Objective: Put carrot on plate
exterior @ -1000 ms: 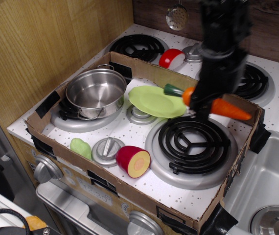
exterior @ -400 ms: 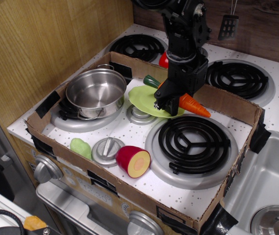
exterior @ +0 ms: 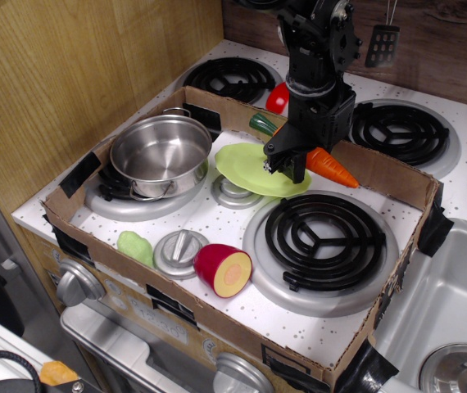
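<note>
Wood panelling is running up the left side and across the back of a white speckled toy stove that is serving as the bench (exterior: pixel 242 237), with a shallow cardboard box (exterior: pixel 217 323) sitting over its front burners. Inside the box, a steel pot (exterior: pixel 161 152) is standing at about 10 o'clock on a grey burner, and a large black coil burner (exterior: pixel 324 237) is lying toward 4 o'clock. Along the front edge, near 7 o'clock, a small pale green lumpy toy (exterior: pixel 136 246) is resting beside a grey knob (exterior: pixel 181 250), and a red-and-yellow halved fruit (exterior: pixel 224 269) is sitting just right of that knob.

At the middle of the box the plate (exterior: pixel 246 168) is lying flat, lime green, just right of the pot. The black arm is reaching down from 12 o'clock, and its tool (exterior: pixel 287 164) is hanging over the plate's right part — pinching the carrot (exterior: pixel 330 166) across its middle. The carrot is held crosswise, tilted, its dark green stem end pointing toward 10 o'clock above the plate's far rim and its orange tip poking out toward 4 o'clock, past the plate's edge. Whether the carrot is touching the plate is not clear from this angle.

Behind the box a red toy (exterior: pixel 278 98) is peeking out beside the arm, and a dark spatula (exterior: pixel 382 42) is hanging on the back wall at 1 o'clock. A steel sink (exterior: pixel 455 311) is showing at the lower right.
</note>
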You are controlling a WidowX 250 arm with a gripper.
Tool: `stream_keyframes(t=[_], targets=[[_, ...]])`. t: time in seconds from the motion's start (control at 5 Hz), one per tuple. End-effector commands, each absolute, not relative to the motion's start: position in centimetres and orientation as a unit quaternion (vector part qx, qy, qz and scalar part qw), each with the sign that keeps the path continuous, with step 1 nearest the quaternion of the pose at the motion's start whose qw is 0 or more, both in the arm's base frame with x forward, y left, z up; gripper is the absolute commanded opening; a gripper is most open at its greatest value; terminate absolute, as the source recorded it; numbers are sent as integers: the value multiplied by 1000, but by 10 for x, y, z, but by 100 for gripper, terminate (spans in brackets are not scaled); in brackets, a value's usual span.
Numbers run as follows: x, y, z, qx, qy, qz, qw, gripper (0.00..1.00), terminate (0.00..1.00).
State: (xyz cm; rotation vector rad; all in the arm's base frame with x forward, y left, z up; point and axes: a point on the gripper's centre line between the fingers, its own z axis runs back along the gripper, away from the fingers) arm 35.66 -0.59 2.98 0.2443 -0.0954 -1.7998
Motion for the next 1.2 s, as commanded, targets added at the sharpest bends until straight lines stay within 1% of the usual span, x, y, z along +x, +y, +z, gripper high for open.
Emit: stream_keyframes(t=[0.0,0.2,0.4,0.6,0.8,1.0], targets=[[363,-3,71,176,-41,-784,594,100,0],[367,-20,102,209,3,-786,582,100,0],[356,-41,136,233,40,-762,603,100,0],[334,-49,163,242,69,-743,620,100,0],[328,-53,172,226,69,-728,644,100,0],[317,-62,171,149,28,-689,709,100,0]])
